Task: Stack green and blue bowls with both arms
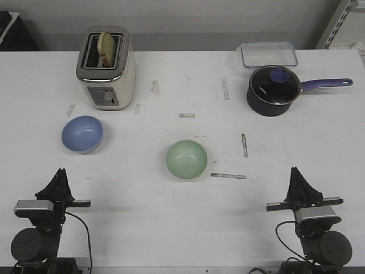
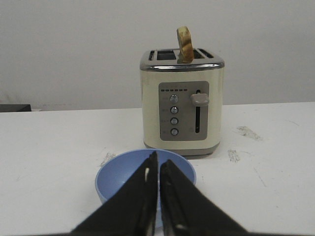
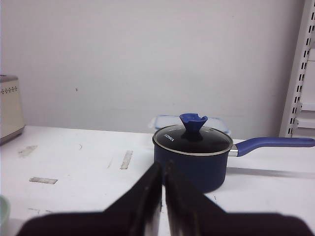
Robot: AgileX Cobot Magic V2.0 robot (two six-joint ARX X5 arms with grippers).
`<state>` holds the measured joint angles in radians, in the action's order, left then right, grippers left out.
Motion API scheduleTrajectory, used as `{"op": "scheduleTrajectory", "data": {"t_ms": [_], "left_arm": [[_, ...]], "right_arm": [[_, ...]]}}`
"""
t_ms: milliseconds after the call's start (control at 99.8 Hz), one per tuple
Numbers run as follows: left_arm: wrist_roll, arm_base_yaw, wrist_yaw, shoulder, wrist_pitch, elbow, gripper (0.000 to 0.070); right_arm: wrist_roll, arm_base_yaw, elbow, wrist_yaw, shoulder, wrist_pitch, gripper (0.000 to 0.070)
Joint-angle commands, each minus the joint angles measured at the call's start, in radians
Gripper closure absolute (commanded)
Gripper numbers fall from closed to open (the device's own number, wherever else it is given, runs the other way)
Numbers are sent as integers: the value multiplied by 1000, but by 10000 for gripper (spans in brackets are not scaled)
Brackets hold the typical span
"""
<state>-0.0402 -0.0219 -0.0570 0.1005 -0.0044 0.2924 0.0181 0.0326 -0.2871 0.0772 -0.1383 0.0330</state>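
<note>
You are at the very start: both arms sit parked at the near edge of the worktop [image 1: 182, 228], and neither bowl has been touched. Your left gripper [image 1: 59, 181] has its fingers pressed together with only a hairline slit between them, holding nothing, and it points straight at the blue bowl [image 1: 82, 134], which sits just in front of the toaster [image 1: 106, 67], on the near side. That makes the blue bowl the natural pick for the left arm. Your right gripper [image 1: 298, 181] is likewise closed and empty, aimed toward the saucepan [image 1: 274, 90], not at any bowl. The green bowl [image 1: 186, 159] rests open side up, well to the right of the toaster and nearer to you, roughly midway between the two arms, so it suits as the base for the stack. Both bowls stand well apart, so you will probably need to open the left gripper wide before reaching for a rim.
</note>
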Motion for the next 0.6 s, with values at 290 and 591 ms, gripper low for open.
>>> {"op": "scheduleTrajectory", "data": {"t_ms": [290, 591], "left_arm": [[8, 2, -4, 259, -235, 239, 697], [73, 2, -3, 547, -354, 412, 697]], "right_arm": [[-2, 1, -6, 0, 2, -11, 700], [-2, 1, -6, 0, 2, -11, 700]]}}
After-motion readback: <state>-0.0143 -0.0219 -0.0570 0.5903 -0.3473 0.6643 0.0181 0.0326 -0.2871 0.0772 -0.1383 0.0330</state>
